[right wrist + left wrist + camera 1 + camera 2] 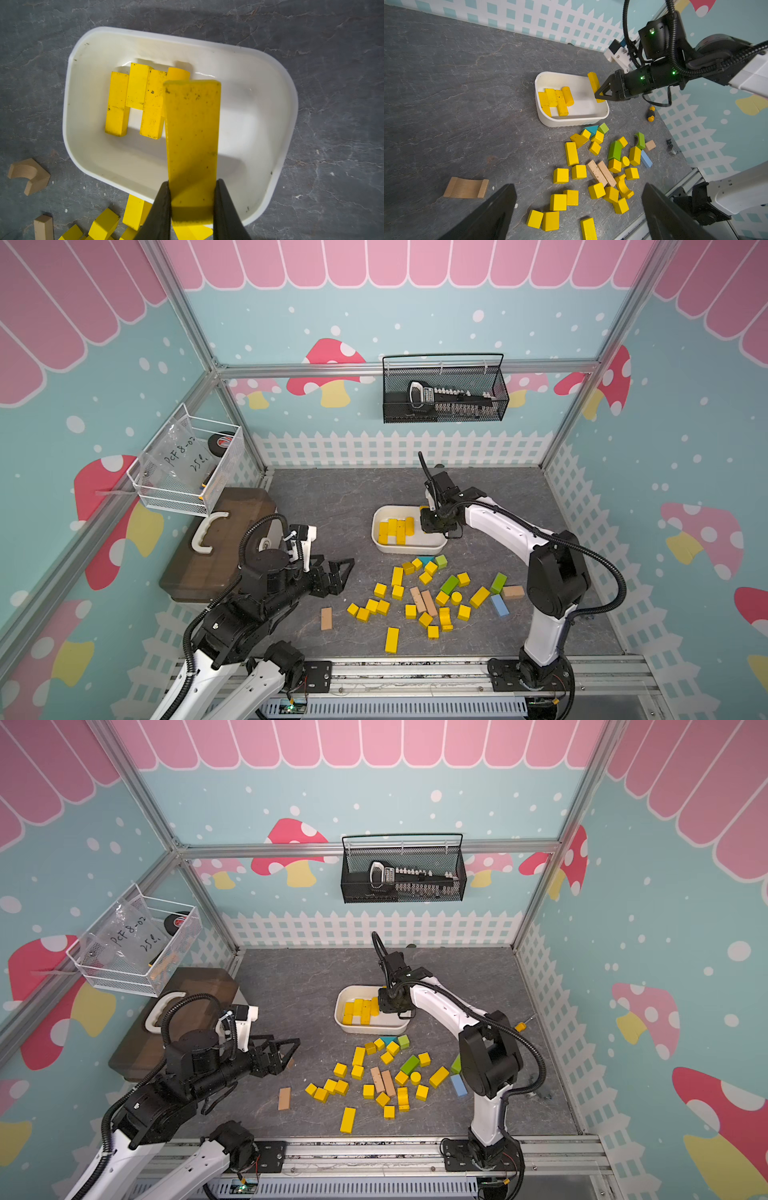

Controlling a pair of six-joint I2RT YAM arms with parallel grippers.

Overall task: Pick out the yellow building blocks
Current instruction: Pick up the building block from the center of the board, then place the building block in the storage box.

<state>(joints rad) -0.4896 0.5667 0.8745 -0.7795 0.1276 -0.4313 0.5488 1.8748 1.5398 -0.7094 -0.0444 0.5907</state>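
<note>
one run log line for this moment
right gripper: shut on long yellow wooden bar, over white plastic tub | left gripper: open, empty | tub: several yellow blocks inside

Handwriting in dark marker runs across a clear plastic bag (176,454) in the white wire basket (143,489) at the left of the frame. In both top views it reads "PCF 8-02", with "25" and one unclear character below it (132,932). The tool (424,396) in the black mesh basket (444,418) at upper centre carries a label too small to read. So does the red mark on the tape roll (222,441).
</note>
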